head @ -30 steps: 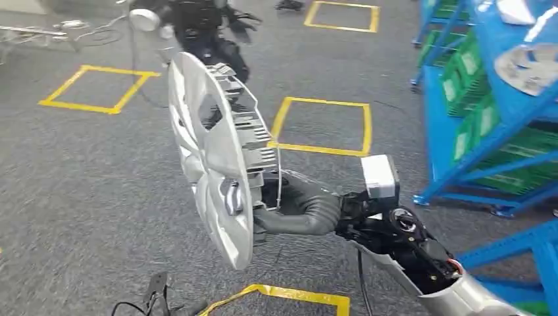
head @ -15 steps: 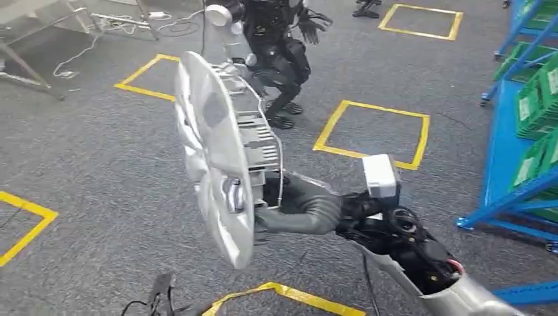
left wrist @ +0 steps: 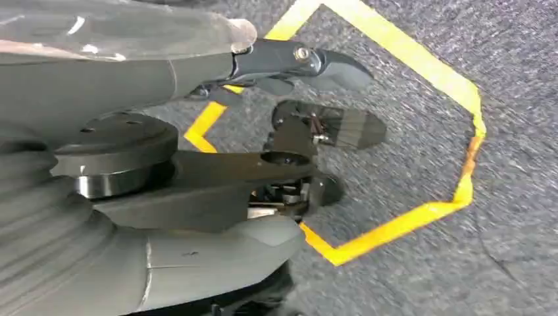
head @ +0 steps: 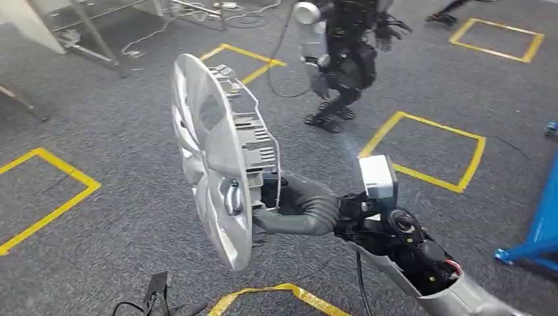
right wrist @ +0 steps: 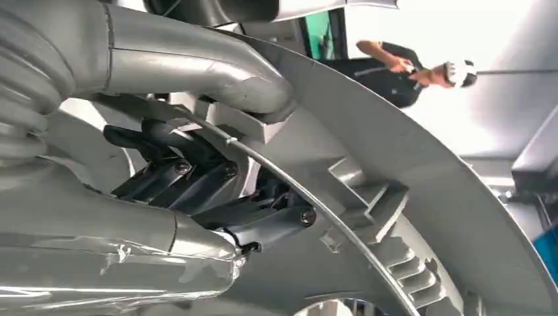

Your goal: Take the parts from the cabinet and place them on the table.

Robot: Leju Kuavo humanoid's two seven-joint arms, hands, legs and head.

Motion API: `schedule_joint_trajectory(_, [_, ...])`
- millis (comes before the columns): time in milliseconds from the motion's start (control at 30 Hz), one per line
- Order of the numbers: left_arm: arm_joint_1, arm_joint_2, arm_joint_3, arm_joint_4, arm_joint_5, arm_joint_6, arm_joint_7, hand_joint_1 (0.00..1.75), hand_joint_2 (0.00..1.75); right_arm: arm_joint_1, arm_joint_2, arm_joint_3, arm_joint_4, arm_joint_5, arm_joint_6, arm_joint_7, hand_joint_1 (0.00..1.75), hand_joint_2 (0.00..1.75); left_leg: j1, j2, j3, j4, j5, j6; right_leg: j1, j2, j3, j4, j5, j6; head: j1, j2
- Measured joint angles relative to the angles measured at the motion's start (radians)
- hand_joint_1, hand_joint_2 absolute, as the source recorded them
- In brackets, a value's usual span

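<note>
My right hand (head: 276, 210) grips the round silver plastic hubcap (head: 217, 158) upright above grey carpet floor (head: 99, 131); my left hand (left wrist: 263, 164) hangs with fingers apart, holding nothing.

Grey carpeted floor (head: 118, 164) bears yellow tape squares (head: 431, 148), loose cables (head: 197, 10) and table legs (head: 99, 43) beyond them, another robot (head: 345, 59) standing just beside one square.

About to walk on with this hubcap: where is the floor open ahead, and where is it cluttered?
Open carpet lies left of the hubcap held by the right hand, between the yellow tape squares. Crowded: another robot ahead right with cables, table legs far left, a blue rack foot right.
</note>
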Motion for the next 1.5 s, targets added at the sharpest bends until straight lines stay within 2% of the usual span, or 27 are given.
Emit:
schedule_joint_trajectory(67, [0.001,-0.002,0.000,0.000,0.000,0.000,0.000,0.00,1.75,0.005,0.000,0.000,0.000,0.000,0.000,0.000,1.75,1.75,-0.003,-0.029,0.000,0.001,0.000,0.000,0.001,0.004,-0.067,0.123,-0.030,0.001,0.005,0.000])
schedule_joint_trajectory(100, [0.002,-0.001,0.000,0.000,0.000,0.000,0.000,0.00,1.75,0.005,0.000,0.000,0.000,0.000,0.000,0.001,1.75,1.75,-0.003,-0.046,0.001,0.001,0.000,0.000,0.001,0.004,-0.067,0.108,-0.006,-0.003,0.006,0.000])
schedule_joint_trajectory(167, [0.002,-0.001,0.000,0.000,0.000,0.000,0.000,0.00,1.75,0.003,0.000,0.000,0.000,0.000,0.000,0.000,1.75,1.75,-0.003,-0.077,0.005,0.002,0.000,0.000,0.002,0.014,-0.007,-0.039,0.090,-0.011,0.009,0.000])
schedule_joint_trajectory(200, [0.002,-0.002,0.000,0.000,0.000,0.000,0.000,0.00,1.75,0.002,0.000,0.000,0.000,0.000,0.000,0.000,1.75,1.75,-0.002,-0.093,0.006,0.004,-0.001,-0.002,0.002,0.048,0.039,-0.147,0.146,-0.017,0.010,0.000])
schedule_joint_trajectory(233, [0.001,-0.003,0.000,0.000,0.000,0.000,0.000,0.00,1.75,0.003,0.000,0.000,0.000,0.000,0.000,0.000,1.75,1.75,-0.002,-0.104,0.004,0.005,-0.002,-0.004,-0.001,0.104,0.062,-0.204,0.154,-0.023,0.011,0.000])
schedule_joint_trajectory(367, [0.008,-0.004,0.000,0.000,-0.002,0.000,0.000,0.00,1.75,0.002,0.000,0.000,0.000,0.000,-0.001,0.001,1.75,1.75,0.007,-0.152,-0.011,0.000,0.010,-0.032,0.004,0.072,0.070,-0.221,0.153,-0.030,0.014,0.000])
schedule_joint_trajectory(400, [0.009,0.001,0.000,0.000,-0.002,0.000,0.000,0.00,1.75,0.002,0.001,0.000,0.000,0.000,-0.001,0.000,1.75,1.75,0.005,-0.150,-0.014,0.004,0.005,-0.036,-0.013,0.052,0.079,-0.237,0.160,-0.040,0.012,0.000])
schedule_joint_trajectory(467, [0.005,-0.003,0.000,0.000,-0.003,0.000,0.001,0.00,1.75,0.000,0.002,-0.001,0.000,0.000,-0.002,-0.002,1.75,1.75,0.000,-0.040,-0.062,0.109,-0.060,-0.040,-0.007,0.025,0.083,-0.243,0.162,-0.051,-0.006,0.000])
schedule_joint_trajectory(533, [0.001,-0.003,0.000,0.000,-0.003,0.000,0.001,0.00,1.75,0.003,0.002,-0.001,0.000,0.000,-0.002,-0.001,1.75,1.75,0.001,-0.002,-0.144,0.278,-0.130,-0.048,-0.002,-0.007,0.082,-0.243,0.161,-0.051,-0.011,0.000])
schedule_joint_trajectory(600, [0.003,-0.003,0.000,0.000,-0.002,0.000,0.001,0.00,1.75,0.005,0.002,0.000,0.001,0.000,0.001,0.002,1.75,1.75,0.002,0.006,-0.170,0.332,-0.133,-0.053,-0.002,-0.038,0.081,-0.242,0.159,-0.051,-0.017,0.000])
schedule_joint_trajectory(667, [0.003,-0.002,0.000,0.000,-0.001,0.000,0.002,0.00,1.75,0.003,0.002,0.000,0.002,0.000,0.005,0.002,1.75,1.75,0.002,0.016,-0.098,0.196,-0.060,-0.052,-0.002,-0.064,0.084,-0.241,0.155,-0.047,-0.024,0.000])
schedule_joint_trajectory(700, [0.001,0.000,0.000,0.000,-0.001,-0.001,0.001,0.00,1.75,0.001,0.002,0.000,0.002,0.000,0.008,0.002,1.75,1.75,0.001,0.040,-0.034,0.082,-0.015,-0.050,-0.002,-0.077,0.087,-0.239,0.151,-0.043,-0.027,0.000])
schedule_joint_trajectory(733, [-0.001,0.000,0.000,0.000,-0.001,-0.002,0.001,0.00,1.75,0.000,0.002,0.000,0.002,0.000,0.010,0.001,1.75,1.75,-0.004,0.101,0.008,0.006,-0.004,-0.047,0.002,-0.085,0.090,-0.238,0.147,-0.037,-0.032,0.000])
schedule_joint_trajectory(900, [-0.003,0.003,0.000,0.000,-0.002,-0.002,0.001,0.00,1.75,-0.003,0.003,0.000,0.003,0.000,0.018,-0.002,1.75,1.75,-0.006,0.037,0.005,-0.001,-0.003,-0.018,0.010,-0.130,0.098,-0.235,0.131,-0.012,-0.022,0.000])
schedule_joint_trajectory(967, [-0.005,0.003,0.000,0.000,-0.002,-0.001,0.001,0.00,1.75,-0.004,0.003,0.000,0.003,0.000,0.018,-0.002,1.75,1.75,-0.002,0.017,0.005,-0.002,-0.002,-0.004,0.000,-0.033,0.067,-0.147,0.070,-0.006,-0.012,0.000])
schedule_joint_trajectory(1000, [-0.006,0.003,0.000,0.000,-0.002,-0.001,0.002,0.00,1.75,-0.004,0.003,0.000,0.003,0.000,0.018,-0.002,1.75,1.75,-0.002,0.005,0.005,-0.002,-0.002,-0.002,0.000,-0.011,0.027,-0.060,0.029,-0.005,-0.001,0.000])
schedule_joint_trajectory(1067, [-0.006,0.002,0.000,0.000,-0.002,-0.001,0.002,0.00,1.75,-0.002,0.003,0.001,0.006,0.000,0.018,-0.001,1.75,1.75,-0.004,-0.023,0.006,-0.001,-0.003,-0.001,0.001,0.003,-0.056,0.103,-0.026,-0.003,0.009,0.000])
schedule_joint_trajectory(1100, [-0.005,0.002,0.000,0.000,-0.002,-0.001,0.001,0.00,1.75,-0.001,0.003,0.001,0.009,0.000,0.018,-0.001,1.75,1.75,-0.005,-0.039,0.006,0.000,-0.003,-0.001,0.002,0.004,-0.071,0.120,-0.019,-0.005,0.009,0.000])
schedule_joint_trajectory(1133, [-0.005,0.003,0.000,0.000,-0.002,-0.001,0.001,0.00,1.75,-0.001,0.003,0.001,0.010,0.000,0.018,-0.001,1.75,1.75,-0.005,-0.055,0.006,0.001,-0.003,-0.001,0.002,0.005,-0.061,0.085,0.015,-0.009,0.010,0.000])
schedule_joint_trajectory(1200, [-0.005,0.003,0.000,0.000,-0.001,-0.001,0.001,0.00,1.75,-0.003,0.003,0.001,0.010,-0.002,0.016,-0.001,1.75,1.75,-0.005,-0.089,0.009,0.004,-0.004,-0.003,0.002,0.023,0.008,-0.086,0.121,-0.019,0.013,0.000])
schedule_joint_trajectory(1233, [-0.004,0.002,0.000,0.000,-0.001,-0.001,0.001,0.00,1.75,-0.004,0.003,0.001,0.010,-0.002,0.016,-0.001,1.75,1.75,-0.002,-0.102,0.006,0.004,-0.005,-0.004,0.001,0.075,0.043,-0.178,0.167,-0.025,0.015,0.000])
schedule_joint_trajectory(1267, [-0.005,0.001,0.000,0.000,-0.001,-0.001,0.001,0.00,1.75,-0.002,0.003,0.001,0.011,-0.002,0.016,-0.001,1.75,1.75,-0.006,-0.113,-0.001,0.008,-0.004,-0.009,-0.008,0.131,0.052,-0.202,0.158,-0.030,0.010,0.000])
schedule_joint_trajectory(1367, [0.003,0.002,0.000,0.000,-0.001,-0.001,0.001,0.00,1.75,-0.002,0.003,0.002,0.011,-0.002,0.015,0.001,1.75,1.75,0.010,-0.154,-0.015,0.002,0.006,-0.031,0.002,0.098,0.057,-0.215,0.154,-0.029,0.017,0.000])
schedule_joint_trajectory(1400, [0.005,0.003,0.000,0.000,-0.001,-0.001,0.001,0.00,1.75,-0.002,0.003,0.003,0.011,-0.002,0.015,0.001,1.75,1.75,0.004,-0.170,-0.016,0.000,0.009,-0.040,-0.006,0.082,0.063,-0.226,0.158,-0.035,0.015,0.000])
schedule_joint_trajectory(1433, [0.007,0.005,0.000,0.000,-0.001,-0.001,0.001,0.00,1.75,-0.005,0.005,0.002,0.011,-0.002,0.015,0.000,1.75,1.75,0.005,-0.126,-0.020,0.012,-0.002,-0.040,-0.009,0.062,0.072,-0.236,0.163,-0.040,0.015,0.000])
schedule_joint_trajectory(1467, [0.006,0.004,0.000,0.000,-0.001,-0.001,0.001,0.00,1.75,-0.004,0.006,0.002,0.011,-0.002,0.015,0.000,1.75,1.75,0.001,-0.056,-0.039,0.056,-0.029,-0.048,-0.009,0.048,0.076,-0.240,0.163,-0.046,0.003,0.000])
schedule_joint_trajectory(1500, [0.001,0.004,0.000,0.000,-0.001,-0.001,0.002,0.00,1.75,-0.005,0.006,0.002,0.011,-0.003,0.016,-0.002,1.75,1.75,0.002,-0.013,-0.082,0.142,-0.073,-0.057,-0.007,0.029,0.077,-0.240,0.163,-0.049,-0.005,0.000])
